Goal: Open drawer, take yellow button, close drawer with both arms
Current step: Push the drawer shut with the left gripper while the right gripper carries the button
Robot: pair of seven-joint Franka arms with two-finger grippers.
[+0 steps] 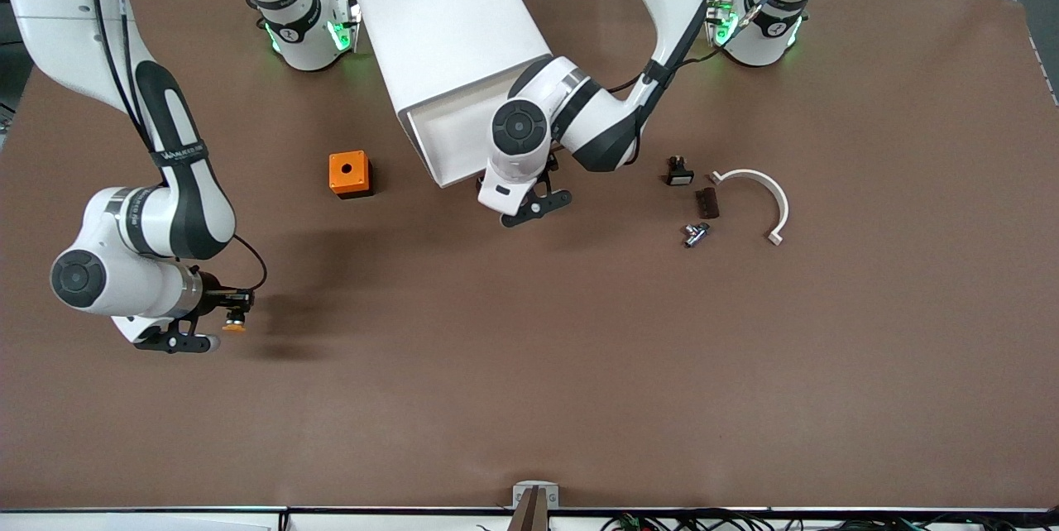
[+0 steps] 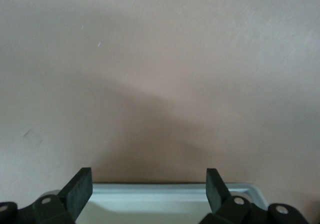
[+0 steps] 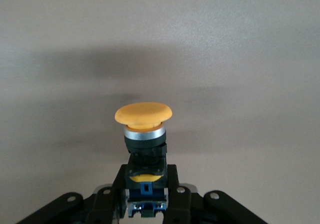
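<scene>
Drawer [image 1: 451, 142] stands pulled out toward the table's middle, its front rim directly ahead of the spread left end effector [image 1: 529, 204]. Right end effector [image 1: 236, 303], pinching the button [image 1: 235, 321], hangs near the right arm's table edge.

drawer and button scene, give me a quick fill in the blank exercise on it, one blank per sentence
1. The right gripper is shut on the ____.
2. The top drawer of the white cabinet is ____.
3. The left gripper, over the drawer's front edge, has its jaws ____.
4. The orange box lies toward the ____ arm's end of the table from the cabinet.

Missing words: button; open; open; right
</scene>
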